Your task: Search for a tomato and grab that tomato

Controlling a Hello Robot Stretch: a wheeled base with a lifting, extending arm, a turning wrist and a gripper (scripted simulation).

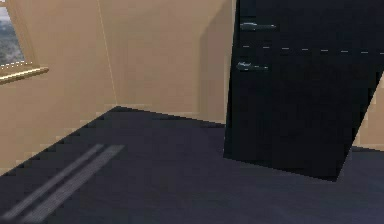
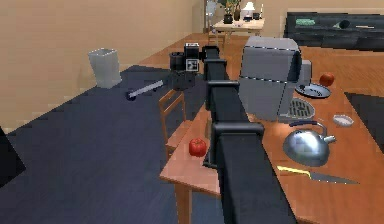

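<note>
Red round fruit at the wooden table's edge

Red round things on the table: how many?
2 red round things. One lies at the table's edge left of the arm; the other sits farther out beside a plate. The arm or grey appliance may hide more.

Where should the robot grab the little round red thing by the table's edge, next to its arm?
Probably around its widest middle, from above. The red round thing is a smooth ball with no handle, resting on the table. The arm is close on one side and a chair on the other, so sideways looks cramped.
</note>
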